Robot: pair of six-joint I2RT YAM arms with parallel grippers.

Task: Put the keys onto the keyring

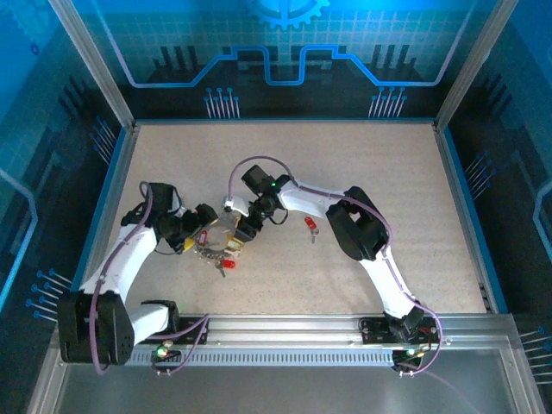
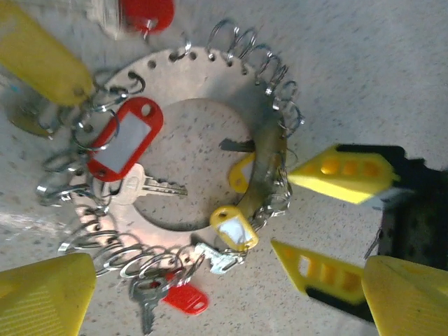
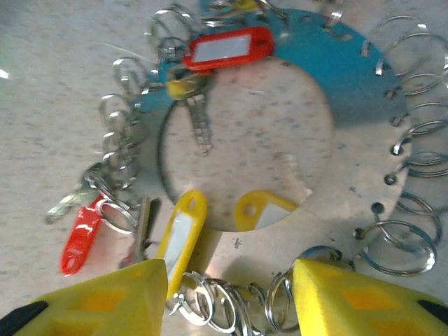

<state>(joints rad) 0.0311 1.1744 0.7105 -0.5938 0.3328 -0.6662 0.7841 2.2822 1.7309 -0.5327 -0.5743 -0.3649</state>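
keyring, one; loose key, one

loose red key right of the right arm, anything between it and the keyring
Yes: the right arm itself. In the top view its wrist and jaws hang over the right side of the keyring, directly between the ring and the loose red key. Nothing else visible lies there.

Red and yellow keys on a silver keyring
The keyring is dull grey-silver; the keys have silver blades with red or yellow heads. The table is speckled beige, the walls blue with line patterns.
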